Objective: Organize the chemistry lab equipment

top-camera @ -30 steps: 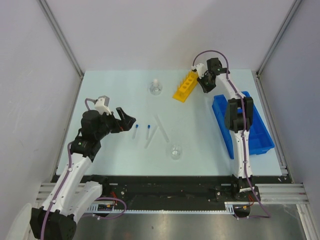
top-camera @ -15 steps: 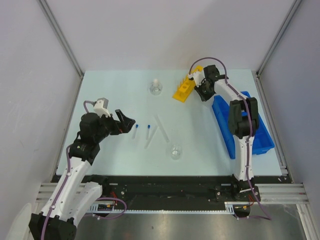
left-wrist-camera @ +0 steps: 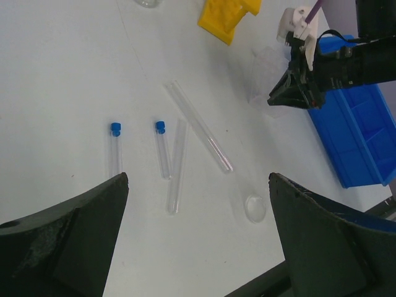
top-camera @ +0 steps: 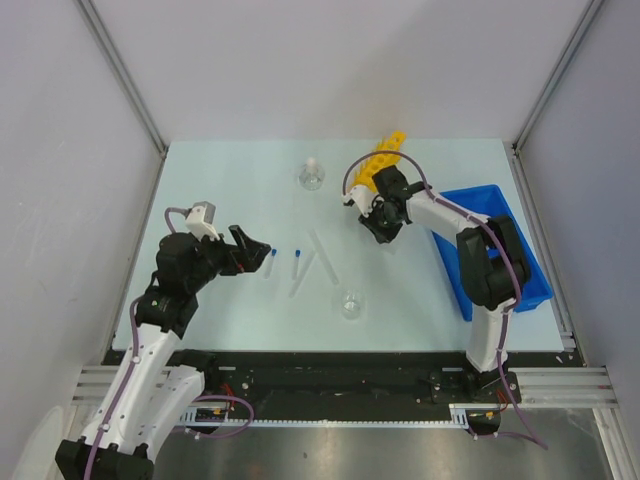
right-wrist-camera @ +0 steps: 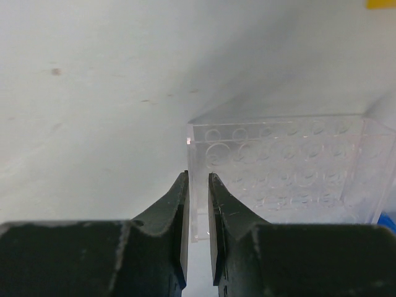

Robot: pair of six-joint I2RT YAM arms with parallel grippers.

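My right gripper (right-wrist-camera: 198, 176) is shut on the thin side wall of the clear tray (right-wrist-camera: 284, 167), which has rows of round wells. In the top view this gripper (top-camera: 380, 226) is just in front of the yellow holed tube rack (top-camera: 383, 160). The blue compartmented bin (top-camera: 500, 250) lies to its right. My left gripper (left-wrist-camera: 198, 185) is open and empty, above the table just left of two blue-capped tubes (left-wrist-camera: 115, 148) (left-wrist-camera: 162, 148). Two uncapped clear tubes (left-wrist-camera: 199, 127) lie beside them. The small beaker (top-camera: 350, 302) stands in front. The stoppered flask (top-camera: 312, 176) stands at the back.
The grey side walls and metal posts (top-camera: 125, 75) close in the table on the left, right and back. The table's front edge with the black rail (top-camera: 330, 380) runs along the arm bases.
My right gripper has moved from the right of the yellow rack to in front of it, shut on the clear tray. My left arm has shifted slightly forward.
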